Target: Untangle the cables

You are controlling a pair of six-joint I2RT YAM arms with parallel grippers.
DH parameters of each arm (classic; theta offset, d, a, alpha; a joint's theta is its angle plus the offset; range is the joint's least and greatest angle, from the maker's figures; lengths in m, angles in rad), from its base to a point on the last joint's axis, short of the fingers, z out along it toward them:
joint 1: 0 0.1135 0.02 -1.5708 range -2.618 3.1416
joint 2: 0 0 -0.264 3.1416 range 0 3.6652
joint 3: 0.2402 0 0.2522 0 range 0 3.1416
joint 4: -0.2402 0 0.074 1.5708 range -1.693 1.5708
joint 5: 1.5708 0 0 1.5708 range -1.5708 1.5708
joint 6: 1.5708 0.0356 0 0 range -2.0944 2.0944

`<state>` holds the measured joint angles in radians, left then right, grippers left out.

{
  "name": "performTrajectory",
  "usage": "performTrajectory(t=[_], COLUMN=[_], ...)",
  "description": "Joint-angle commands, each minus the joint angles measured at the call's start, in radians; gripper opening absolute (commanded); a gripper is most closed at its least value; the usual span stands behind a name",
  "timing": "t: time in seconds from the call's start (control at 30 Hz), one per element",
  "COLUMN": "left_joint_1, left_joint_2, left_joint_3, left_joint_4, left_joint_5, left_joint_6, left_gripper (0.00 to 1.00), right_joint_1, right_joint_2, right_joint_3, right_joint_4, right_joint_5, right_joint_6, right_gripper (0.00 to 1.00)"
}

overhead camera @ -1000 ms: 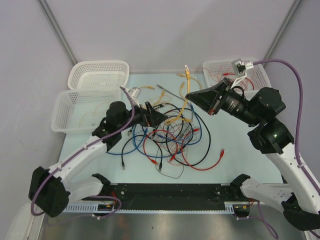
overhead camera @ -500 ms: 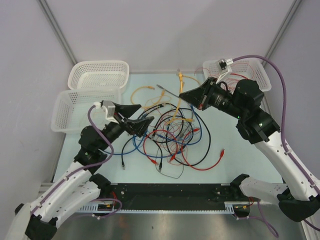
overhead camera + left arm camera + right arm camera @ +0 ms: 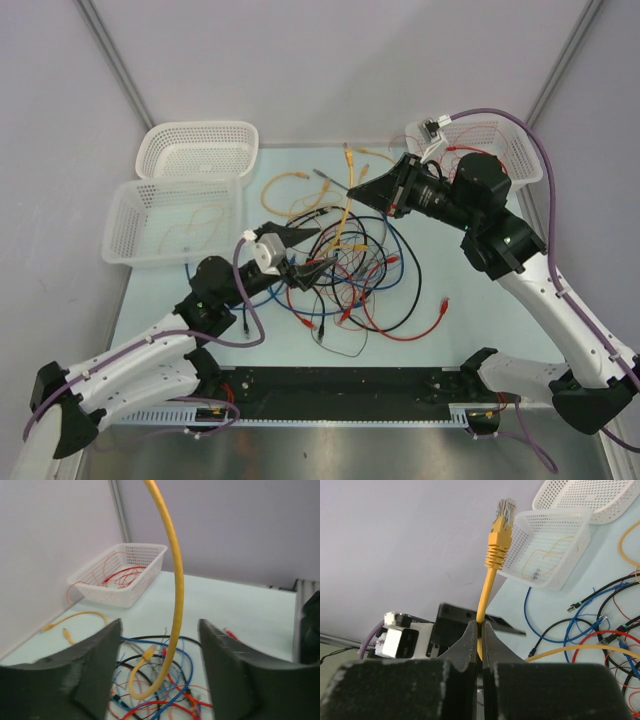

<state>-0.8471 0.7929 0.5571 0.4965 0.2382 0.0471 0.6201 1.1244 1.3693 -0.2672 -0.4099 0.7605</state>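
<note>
The right tool (image 3: 480,627) stays clamped on the yellow cable (image 3: 492,555) below its plug, lifting it above the cables (image 3: 350,285) piled on the surface (image 3: 450,345); the left tool (image 3: 159,630), jaws apart, has swung in to straddle it; a second grip seems next.

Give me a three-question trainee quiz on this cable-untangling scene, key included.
1. True or false: the right gripper is shut on the yellow cable.
2. The left gripper is: A) shut and empty; B) open, straddling the hanging yellow cable; C) out of every view.
3. Fill in: the wires in the right-hand basket are ___.
Key: 1 true; 2 B; 3 red.
</note>
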Motion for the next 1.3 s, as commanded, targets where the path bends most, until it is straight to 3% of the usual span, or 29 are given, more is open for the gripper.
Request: performTrajectory(t=[0.0,0.03,0.07,0.13,0.23,0.27,0.3,0.37,0.4,0.5,0.53,0.67,0.77,0.9,1.03,1.1,1.27], left_joint_1=[-0.006,-0.006,-0.006,-0.006,-0.006,-0.004,-0.003,0.009,0.047,0.167,0.199,0.385,0.440,0.451,0.453,0.453,0.453], left_joint_2=[0.081,0.095,0.115,0.124,0.109,0.101,0.083,0.066,0.048,0.017,0.011,0.028,0.031,0.022,0.071,0.085,0.081], left_joint_3=[0.056,0.066,0.082,0.090,0.089,0.095,0.098,0.124,0.141,0.211,0.246,0.374,0.464,0.547,0.631,0.648,0.724], left_joint_4=[-0.010,-0.019,-0.036,-0.045,-0.048,-0.061,-0.078,-0.157,-0.195,-0.360,-0.433,-0.653,-0.762,-0.817,-0.846,-0.855,-0.966], left_joint_5=[0.000,-0.013,-0.017,-0.031,-0.074,-0.152,-0.192,-0.310,-0.327,-0.347,-0.359,-0.396,-0.404,-0.418,-0.214,-0.179,-0.304], left_joint_6=[0.086,0.091,0.094,0.099,0.086,0.077,0.057,0.004,-0.024,-0.163,-0.200,-0.387,-0.420,-0.434,-0.480,-0.518,-0.510], left_gripper=[0.53,0.42,0.18,0.01,0.00,0.00,0.00,0.00,0.00,0.00,0.00,0.00,0.00,0.00,0.00,0.00,0.00], right_joint_1=[0.016,0.021,0.023,0.024,0.024,0.024,0.024,0.023,0.024,0.024,0.024,0.024,0.023,0.024,0.026,0.029,0.030], right_joint_2=[0.009,0.009,0.011,0.008,-0.005,-0.008,-0.012,-0.028,-0.031,-0.043,-0.044,-0.046,-0.057,-0.058,-0.038,-0.019,0.005], right_joint_3=[0.028,0.030,0.030,0.030,0.030,0.028,0.028,0.028,0.030,0.028,0.030,0.014,-0.009,-0.039,-0.117,-0.140,-0.185], right_joint_4=[0.045,0.046,0.046,0.040,0.023,0.007,-0.006,-0.053,-0.073,-0.138,-0.151,-0.182,-0.182,-0.184,-0.118,-0.073,-0.044], right_joint_5=[-0.027,-0.027,-0.027,-0.027,-0.017,-0.010,0.012,0.070,0.095,0.163,0.177,0.210,0.224,0.230,0.195,0.177,0.172], right_joint_6=[0.022,0.022,0.020,0.017,-0.006,-0.012,-0.032,-0.053,-0.072,-0.111,-0.119,-0.148,-0.174,-0.205,-0.194,-0.182,-0.188], right_gripper=[0.00,0.00,0.00,0.00,0.00,0.00,0.10,0.40,0.61,0.84,0.87,0.89,0.88,0.85,0.84,0.85,0.84])
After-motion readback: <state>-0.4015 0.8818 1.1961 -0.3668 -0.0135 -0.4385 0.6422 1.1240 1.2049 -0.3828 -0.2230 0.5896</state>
